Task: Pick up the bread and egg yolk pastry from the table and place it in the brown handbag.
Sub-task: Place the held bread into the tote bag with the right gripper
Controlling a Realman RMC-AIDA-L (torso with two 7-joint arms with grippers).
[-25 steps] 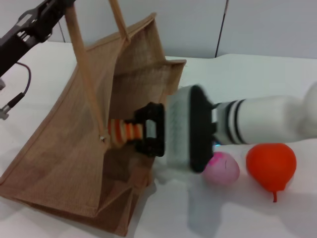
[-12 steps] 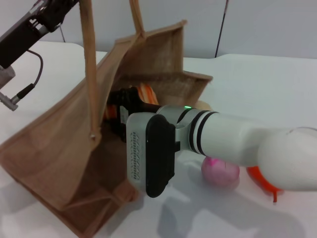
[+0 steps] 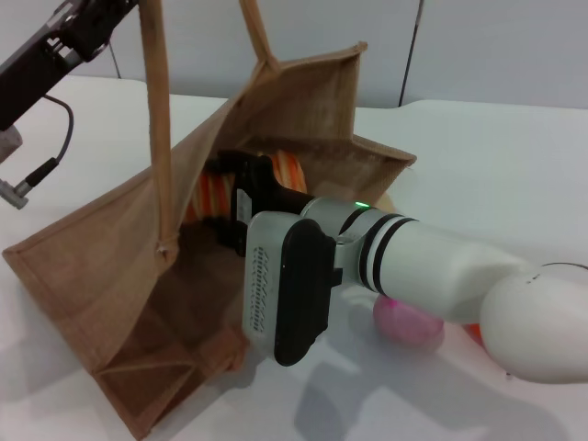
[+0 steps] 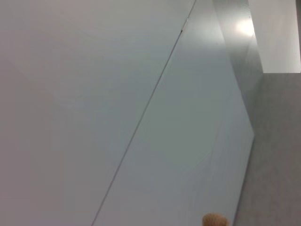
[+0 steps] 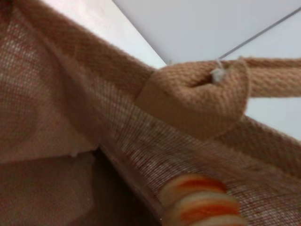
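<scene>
The left gripper (image 3: 110, 11), at ten o'clock, is holding up a handle of the brown handbag (image 3: 110, 276); its fingers cannot be judged. Since a second ago the right gripper (image 3: 241, 197) is reaching deeper inside, fingers opening around the bread (image 3: 292, 172); release seems near. The egg yolk pastry is unseen. No writing is legible.

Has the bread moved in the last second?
Yes. The bread, held by the right gripper, has gone up and deeper into the handbag, farther from the pink bun on the table.
</scene>
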